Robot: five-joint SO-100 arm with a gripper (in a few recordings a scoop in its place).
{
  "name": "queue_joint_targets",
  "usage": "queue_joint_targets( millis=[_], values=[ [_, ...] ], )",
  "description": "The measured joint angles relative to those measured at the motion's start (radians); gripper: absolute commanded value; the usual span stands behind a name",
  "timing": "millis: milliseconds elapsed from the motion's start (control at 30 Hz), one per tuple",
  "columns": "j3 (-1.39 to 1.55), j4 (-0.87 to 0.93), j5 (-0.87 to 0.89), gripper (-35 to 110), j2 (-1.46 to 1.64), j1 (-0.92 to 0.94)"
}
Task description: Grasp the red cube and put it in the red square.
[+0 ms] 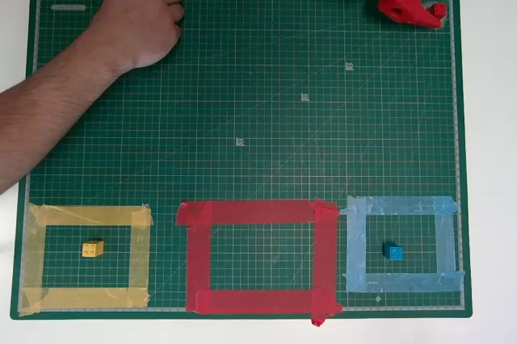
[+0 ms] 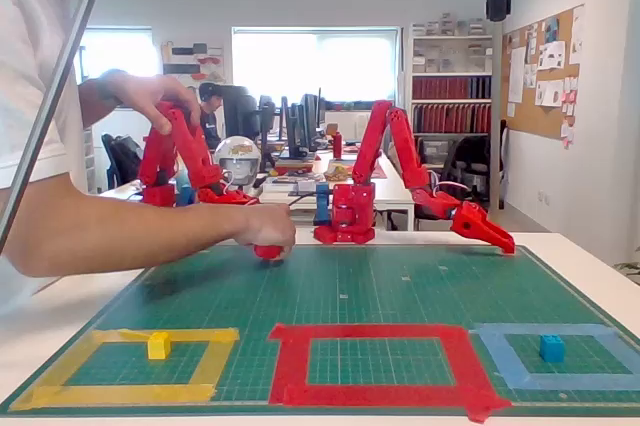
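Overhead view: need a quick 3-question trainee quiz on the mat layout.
1. True or false: a block lies inside the red tape frame.
2. Which colour of block sits inside the light blue frame? A) yellow B) blue C) red
3. Fill in: in the overhead view, the pincer is near the top ___ corner of the mat.

Key:
1. False; only green mat shows inside it.
2. B, the blue block.
3. right
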Motion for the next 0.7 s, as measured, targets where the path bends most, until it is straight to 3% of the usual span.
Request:
queue_joint_targets(
  millis=[167,700],
  values=[
    [0.000,0.000,0.000,-1,0.000,0.000],
    [0.015,-0.002,-0.009,-1,0.014,0.023]
  ],
)
